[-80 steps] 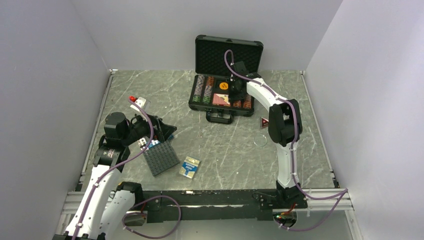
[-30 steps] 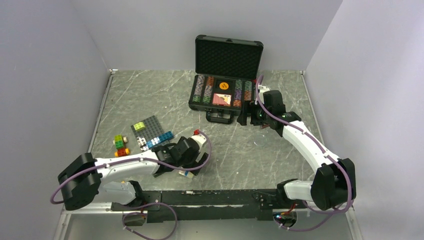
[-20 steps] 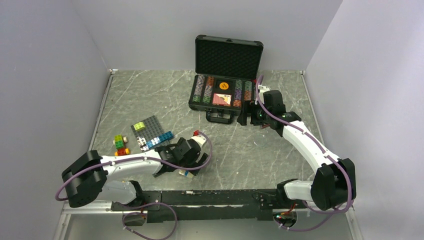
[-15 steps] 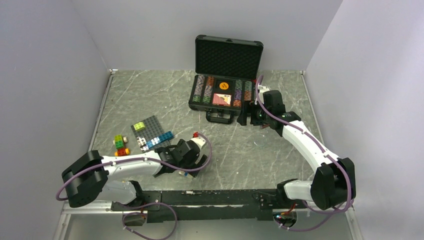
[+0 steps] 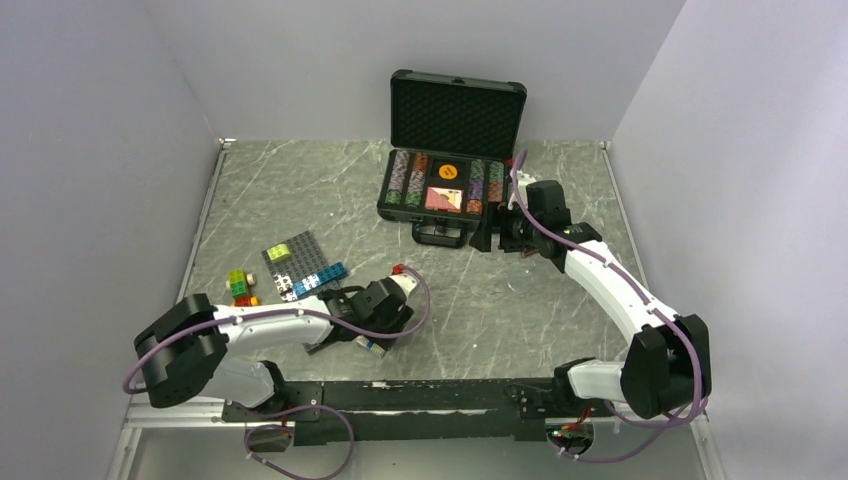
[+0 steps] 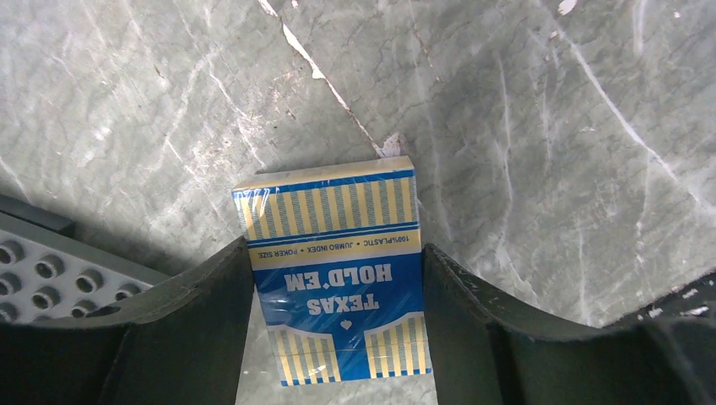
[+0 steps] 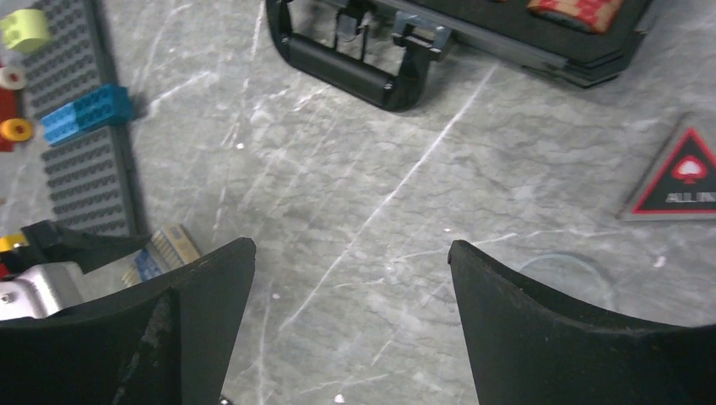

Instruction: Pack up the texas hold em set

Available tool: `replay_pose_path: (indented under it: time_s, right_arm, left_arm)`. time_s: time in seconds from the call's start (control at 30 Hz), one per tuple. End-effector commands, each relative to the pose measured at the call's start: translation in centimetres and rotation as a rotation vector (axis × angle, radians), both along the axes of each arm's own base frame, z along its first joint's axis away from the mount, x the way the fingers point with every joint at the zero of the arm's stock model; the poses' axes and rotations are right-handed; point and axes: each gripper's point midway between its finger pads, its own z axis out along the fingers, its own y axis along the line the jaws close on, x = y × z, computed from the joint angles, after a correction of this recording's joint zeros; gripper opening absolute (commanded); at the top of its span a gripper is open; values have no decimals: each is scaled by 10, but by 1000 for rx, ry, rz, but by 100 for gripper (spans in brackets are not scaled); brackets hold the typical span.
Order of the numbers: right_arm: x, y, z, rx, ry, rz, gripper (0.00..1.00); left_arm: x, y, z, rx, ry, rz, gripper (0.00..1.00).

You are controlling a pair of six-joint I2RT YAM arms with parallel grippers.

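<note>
we find the left claw (image 6: 335, 249) pinching the blue card deck (image 6: 333, 278) by its two long sides, one finger flat against each. the deck lies printed side up on the marble-patterned table (image 6: 549, 126), near the front edge and just beside a corner of the grey building plate (image 6: 42, 270) (the box reads texas hold'em, upside down to the wrist camera).

the right claw (image 7: 350, 249) is spread wide with nothing between its fingers. it hovers over bare table just in front of the black case (image 5: 457, 115), close to its handle (image 7: 355, 63).

we see the case standing open at the far side of the table, lid upright. in its tray are striped chip rows (image 5: 408, 178), an orange disc (image 5: 449, 171) and a red-backed deck (image 5: 443, 198). the red triangle (image 7: 682, 177) lies on the table to the right of the handle. a clear disc (image 7: 564, 272) lies near it, on the side towards the arm bases, and both are apart from the case.
</note>
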Motion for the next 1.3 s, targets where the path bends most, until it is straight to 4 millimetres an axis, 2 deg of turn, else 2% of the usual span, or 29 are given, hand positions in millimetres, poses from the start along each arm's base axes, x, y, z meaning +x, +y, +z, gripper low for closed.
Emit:
replay_pose_path:
  time_s: [0.0,0.13,0.23,0.3,0.4,0.53,0.63,0.9,1.07,1.27]
  right_arm:
    - [-1,27,26,150,-12,78,89]
    - [-12,43,26,261,43,114,89]
    - [-27,65,30,401,97,195,88]
    - [-43,83,32,482,135,270,88]
    - [-61,103,30,509,188,336,88]
    - [-79,121,38,569,205,381,87]
    - [-90,127,39,609,230,381,86]
    - [-116,156,18,597,318,446,75]
    - [-123,170,21,605,333,484,57]
    - [-122,170,22,590,315,473,20]
  left_arm:
    - [10,-21,43,-52,-47,-53,0]
    - [15,-37,101,-138,-132,-151,0]
    - [18,-44,138,-185,-215,-246,0]
    - [21,-52,158,-210,-279,-319,0]
    - [23,-64,176,-198,-358,-470,0]
    - [24,-70,169,-149,-383,-579,0]
    - [24,-72,164,-143,-381,-594,0]
    - [20,-71,172,-194,-432,-605,0]
    - [20,-70,172,-189,-426,-606,0]
    - [23,-66,176,-185,-456,-582,0]
